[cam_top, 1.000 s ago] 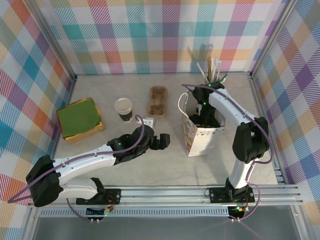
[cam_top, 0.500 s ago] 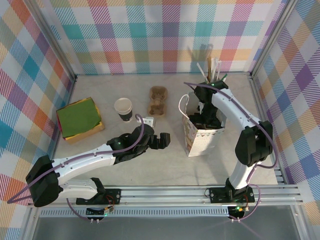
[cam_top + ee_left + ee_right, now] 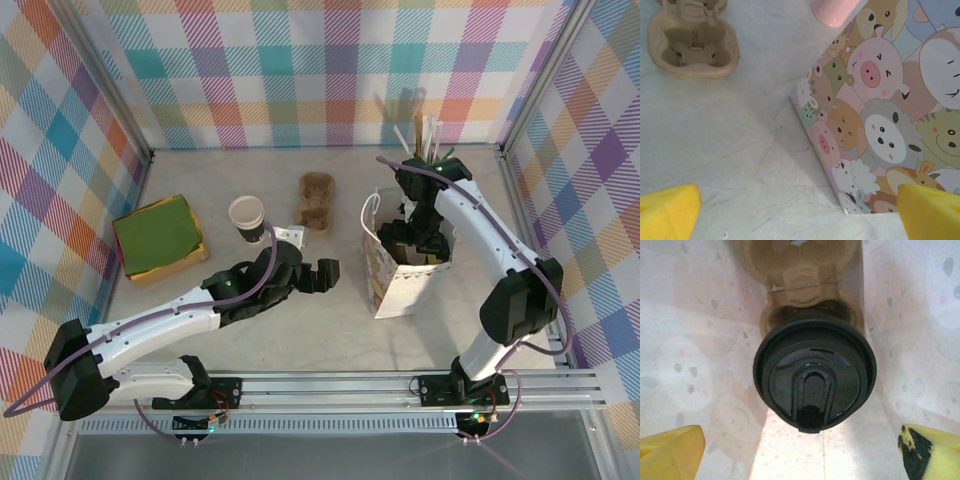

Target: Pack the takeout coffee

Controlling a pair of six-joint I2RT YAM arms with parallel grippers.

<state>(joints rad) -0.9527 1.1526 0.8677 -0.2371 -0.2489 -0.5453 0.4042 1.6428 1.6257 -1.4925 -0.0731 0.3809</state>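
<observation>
- Two grippers stood wide open and empty; neither had hold of anything.
- Right gripper hung inside the bag, directly above the coffee. Its yellow fingertips were spread to either side of the lid and apart from it.
- Coffee sat upright with its lid on, low in the bag, seated in what looked like a cardboard carrier on the bag's floor.
- Left gripper hovered over the table just left of the bag, near its printed side but not touching it.
- Step in hand, as I judged it: the coffee was set down and released, so it looked packed — with the right arm yet to come out.
- Next move called for a straight lift of the right gripper through the bag's mouth. The jaws had to keep off the lid so the cup was not tipped, and off the paper walls and handle — either could snag and drag the light bag.
- Left gripper looked well placed to steady the bag's side if it shifted.
</observation>
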